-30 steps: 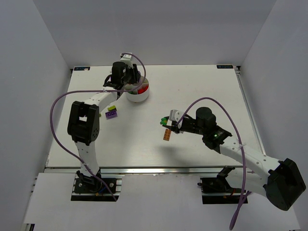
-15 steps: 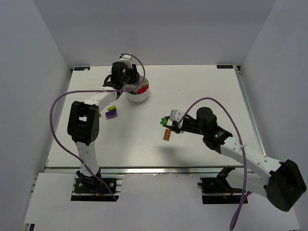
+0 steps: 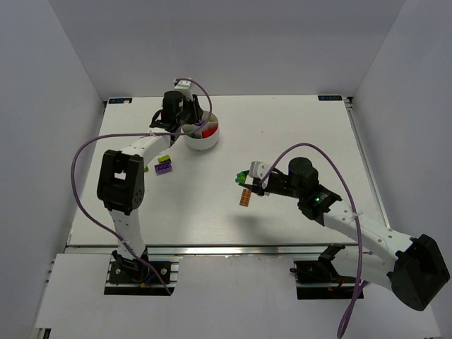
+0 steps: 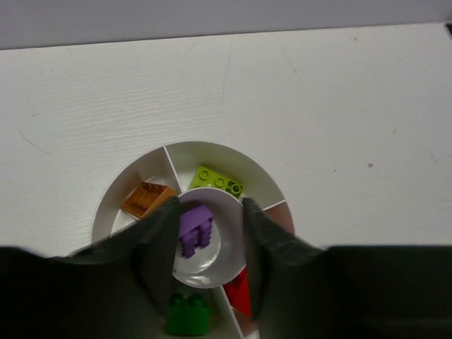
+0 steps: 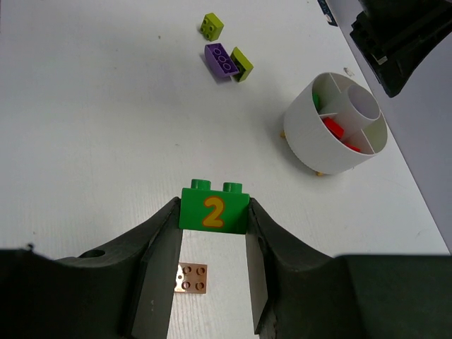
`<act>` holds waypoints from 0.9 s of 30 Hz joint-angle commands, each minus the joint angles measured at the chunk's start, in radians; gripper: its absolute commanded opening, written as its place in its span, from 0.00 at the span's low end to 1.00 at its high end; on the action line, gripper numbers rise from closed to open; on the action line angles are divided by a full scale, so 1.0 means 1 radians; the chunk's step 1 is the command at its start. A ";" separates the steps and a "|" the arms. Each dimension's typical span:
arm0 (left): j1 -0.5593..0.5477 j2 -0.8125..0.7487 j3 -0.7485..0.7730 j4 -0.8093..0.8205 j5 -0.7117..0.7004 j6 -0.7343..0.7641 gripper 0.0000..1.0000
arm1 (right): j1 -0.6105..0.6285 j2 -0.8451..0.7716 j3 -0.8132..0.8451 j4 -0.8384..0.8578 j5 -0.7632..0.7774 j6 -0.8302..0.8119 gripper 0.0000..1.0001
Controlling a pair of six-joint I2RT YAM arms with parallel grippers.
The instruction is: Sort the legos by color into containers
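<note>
**Top view.** My right gripper (image 3: pixel 246 179) pinches a small green plastic brick (image 3: pixel 242 175) above the middle of the white table (image 3: pixel 296 127). The round white plastic dish (image 3: pixel 202 143) lies farther out and to the left, well apart from it. My left gripper (image 3: pixel 192 126) hangs directly over that dish, so the left arm is by far the nearer, though the green brick is with the right. A small orange plastic brick (image 3: pixel 245 198) lies on the table just beside the right gripper. A flat purple plastic brick (image 3: pixel 164 168) and a lime-yellow plastic brick (image 3: pixel 164 159) lie touching, near-left of the dish.

**Left wrist view.** My fingers are spread either side of the centre well and grip nothing. A chunky purple brick (image 4: pixel 195 229) lies loose in that well. The wedge holding a second green brick (image 4: pixel 188 314) is on the side nearest my left wrist.

**Right wrist view.** The jaws press on the short ends of the green brick. Its studs are up, a yellow "2" faces the camera, and its long axis runs across the fingers. The dish sits at the upper right of this view, with green showing in the wedge at its left rim.

**Judgement.** The carry goes forward-left to that wedge. The left gripper above the dish may block the drop.
</note>
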 commanded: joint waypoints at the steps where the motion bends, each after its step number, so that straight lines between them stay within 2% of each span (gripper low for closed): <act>1: -0.003 -0.159 -0.029 0.029 0.029 -0.036 0.39 | -0.003 -0.017 0.008 0.003 -0.020 -0.016 0.00; 4: -0.005 -0.249 -0.144 0.093 0.100 -0.132 0.22 | -0.001 -0.020 -0.005 -0.001 -0.027 -0.064 0.00; 6: -0.003 -0.352 -0.288 0.203 0.207 -0.250 0.22 | -0.001 -0.025 -0.015 -0.003 -0.035 -0.092 0.00; 7: -0.005 -0.383 -0.337 0.239 0.249 -0.292 0.25 | -0.001 -0.028 -0.020 0.000 -0.033 -0.107 0.00; 8: -0.005 -0.412 -0.385 0.277 0.325 -0.338 0.37 | -0.001 -0.031 -0.021 0.005 -0.033 -0.109 0.00; 9: -0.005 -0.459 -0.473 0.349 0.365 -0.420 0.43 | -0.001 -0.037 -0.028 0.011 -0.033 -0.109 0.00; 11: -0.005 -0.498 -0.553 0.426 0.442 -0.493 0.54 | -0.001 -0.043 -0.031 0.020 -0.026 -0.102 0.00; 14: -0.009 -0.553 -0.689 0.574 0.537 -0.602 0.65 | -0.003 -0.057 -0.046 0.055 -0.006 -0.076 0.00; 18: -0.037 -0.577 -0.775 0.746 0.597 -0.697 0.69 | -0.003 -0.055 -0.058 0.092 0.020 -0.047 0.00; 23: -0.163 -0.532 -0.743 0.647 0.660 -0.579 0.74 | -0.003 -0.043 -0.061 0.117 0.046 -0.020 0.00; 27: -0.213 -0.534 -0.772 0.742 0.663 -0.605 0.74 | -0.001 -0.031 -0.064 0.120 0.043 -0.012 0.00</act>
